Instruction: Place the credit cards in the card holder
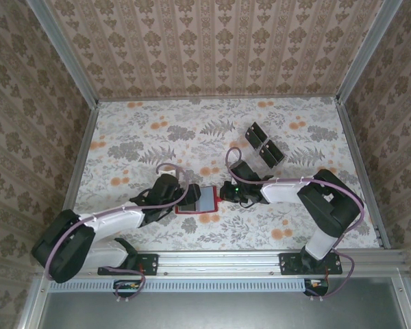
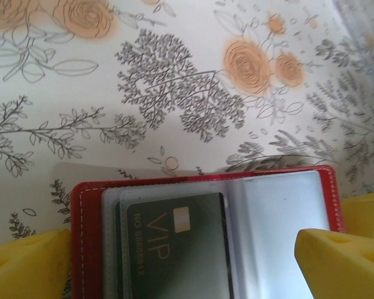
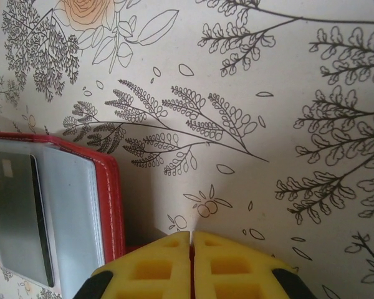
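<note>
1. The card holder [image 2: 86, 243] lies open and flat on the table [image 1: 157, 130]. It is directly under the left gripper [image 2: 184, 255], between its two yellow fingers [image 2: 25, 265]. Seen from the right gripper [image 3: 191, 240], its red stitched edge is just beside the fingertips.
2. One credit card [image 2: 168, 230] — dark, printed "VIP" — sits in a clear sleeve [image 2: 112, 205] on one page of the holder. The page next to it [image 2: 271, 218] is empty.
3. The left gripper is spread wide, with one finger at each side of the holder, and it holds nothing. The right gripper is pressed together, and a thin red strip shows between its pads. I judge this strip to be the holder's snap tab [image 1: 219, 199], so this hand pins the holder in place.
4. As I judge it, one card is already placed and the holder is held steady for the following card.
5. The next move calls for the free left gripper to rise clear of the holder without dragging it, then to fetch another card. A thin card lying flat is hard to pinch, so the fingers must close at its edge. The right gripper should hold the tab during this.
6. Count:
   - One card holder, with one card inside it.
   - Two dark flat pieces [image 1: 256, 135] [image 1: 272, 153] well beyond the right gripper. They seem to be the remaining cards, but from above they are too small to tell whether each is a single card or a stack.
</note>
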### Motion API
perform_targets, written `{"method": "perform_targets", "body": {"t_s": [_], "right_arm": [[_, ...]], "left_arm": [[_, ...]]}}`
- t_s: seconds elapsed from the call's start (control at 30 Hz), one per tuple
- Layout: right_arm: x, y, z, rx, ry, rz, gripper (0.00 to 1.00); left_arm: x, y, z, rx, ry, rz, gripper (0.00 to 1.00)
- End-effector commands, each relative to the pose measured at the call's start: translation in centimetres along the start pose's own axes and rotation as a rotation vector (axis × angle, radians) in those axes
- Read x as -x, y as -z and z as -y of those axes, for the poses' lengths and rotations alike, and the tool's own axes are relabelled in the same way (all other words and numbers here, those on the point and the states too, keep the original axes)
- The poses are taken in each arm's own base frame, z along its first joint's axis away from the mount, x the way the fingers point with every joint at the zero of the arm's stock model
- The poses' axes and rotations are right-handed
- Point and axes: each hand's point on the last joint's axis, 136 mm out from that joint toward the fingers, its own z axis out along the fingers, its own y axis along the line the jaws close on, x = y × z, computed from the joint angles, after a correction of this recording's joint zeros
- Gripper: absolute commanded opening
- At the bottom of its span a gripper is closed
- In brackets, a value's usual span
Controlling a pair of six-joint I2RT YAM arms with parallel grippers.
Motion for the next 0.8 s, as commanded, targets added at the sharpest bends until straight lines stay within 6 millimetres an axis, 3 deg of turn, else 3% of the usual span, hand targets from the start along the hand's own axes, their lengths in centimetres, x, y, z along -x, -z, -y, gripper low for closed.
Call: {"method": "perform_targets", "body": {"t_s": [0.0, 0.17, 0.43, 0.7, 0.77], "right_arm": [[-1.1, -1.2, -0.2, 0.006, -0.004, -0.046, 0.03], [-1.1, -1.3, -0.4, 0.009, -0.001, -0.047, 0.03], [-1.2, -1.4, -0.3, 0.006, -0.001, -0.050, 0.02], [-1.0, -1.1, -0.4, 0.004, 0.002, -0.044, 0.02], [-0.8, -0.7, -0.4, 0.003, 0.002, -0.036, 0.08]], "left_arm": [[1.3, 1.0, 1.8, -0.051, 0.002, 0.039, 1.00], [2.2, 2.1, 3.3, -0.094, 0.003, 0.074, 1.00], [2.9, 2.7, 7.7, -0.188, -0.028, 0.099, 1.00], [1.7, 0.7, 10.4, -0.223, -0.059, 0.056, 1.00], [1.0, 0.0, 10.6, -0.218, -0.064, 0.040, 1.00]]}}
